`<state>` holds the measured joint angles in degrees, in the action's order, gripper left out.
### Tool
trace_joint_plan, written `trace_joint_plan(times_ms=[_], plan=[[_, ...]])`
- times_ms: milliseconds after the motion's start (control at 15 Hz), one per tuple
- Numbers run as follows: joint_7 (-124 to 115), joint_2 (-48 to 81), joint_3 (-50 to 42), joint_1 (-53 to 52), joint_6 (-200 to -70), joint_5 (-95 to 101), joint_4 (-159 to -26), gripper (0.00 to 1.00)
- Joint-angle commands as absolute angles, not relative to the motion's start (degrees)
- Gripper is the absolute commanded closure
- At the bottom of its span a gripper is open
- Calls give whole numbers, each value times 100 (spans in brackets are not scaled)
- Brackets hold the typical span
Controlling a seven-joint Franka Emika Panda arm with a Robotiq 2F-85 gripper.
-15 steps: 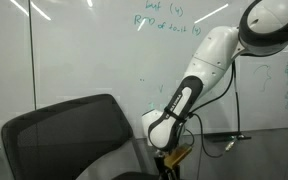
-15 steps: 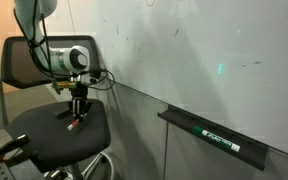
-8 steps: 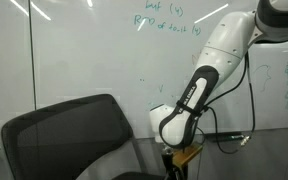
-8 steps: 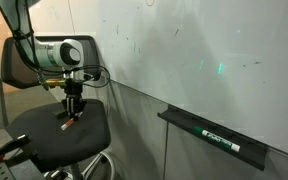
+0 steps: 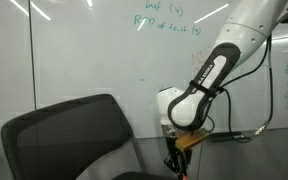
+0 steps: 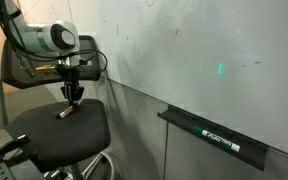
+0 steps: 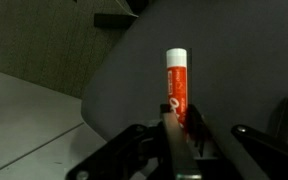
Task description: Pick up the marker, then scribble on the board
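I am holding the gripper [image 6: 72, 100] clenched on the marker [image 7: 176, 80], gripping its reddish middle while the white-capped end is sticking out past the fingertips. The marker is slanting down over the black chair seat [image 6: 54, 140]; I cannot tell whether its tip is touching the seat. The board [image 6: 184, 50] is standing behind the chair, apart from the marker.

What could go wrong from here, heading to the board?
1. The gripper seems to pinch the marker near its middle; pressing on the board may pivot or drop it.
2. The mesh chair back stands close beside the arm; swinging toward the board could clip it.
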<state>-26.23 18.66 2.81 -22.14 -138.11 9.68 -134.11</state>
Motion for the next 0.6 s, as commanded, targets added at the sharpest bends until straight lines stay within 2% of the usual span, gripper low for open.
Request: trace_joint_plan(times_ms=[0,533], plan=[[-2708,1222,413,-1976,-13400,874,-13487,95],[-2485,827,449,-1378,-12699,394,-13280,95]])
